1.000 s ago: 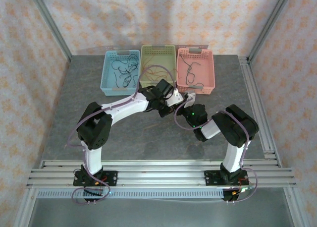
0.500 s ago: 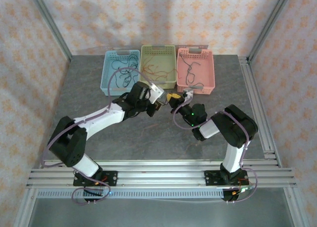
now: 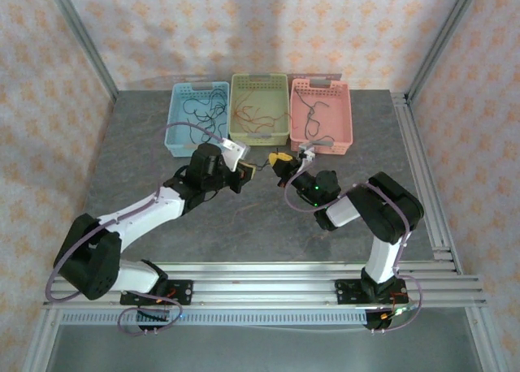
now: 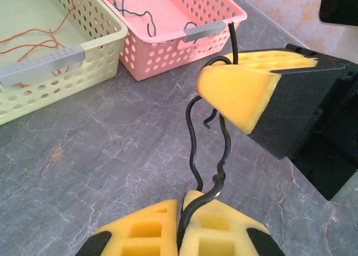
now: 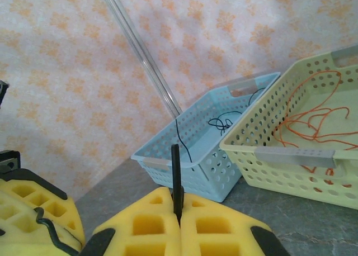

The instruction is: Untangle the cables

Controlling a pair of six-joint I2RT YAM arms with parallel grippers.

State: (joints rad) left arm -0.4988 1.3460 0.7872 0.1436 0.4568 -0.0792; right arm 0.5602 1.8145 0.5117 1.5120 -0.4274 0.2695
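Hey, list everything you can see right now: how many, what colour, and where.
Grey marbled table: one, beneath everything.
Blue basket, pale green basket, pink basket: one each, perforated plastic, side by side at the table's far edge.
Dark cables: several, thin, loose in the blue and pink baskets.
Orange cables: several, thin, in the green basket.
Thin black cable: one, clamped at both ends, nearer than the baskets.
Left gripper: yellow foam pads, shut on the black cable.
Right gripper: same pads, shut on it too.

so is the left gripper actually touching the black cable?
Touching. The left wrist view shows the black cable running down into the seam between the yellow pads of the left gripper, pinched there with no gap.
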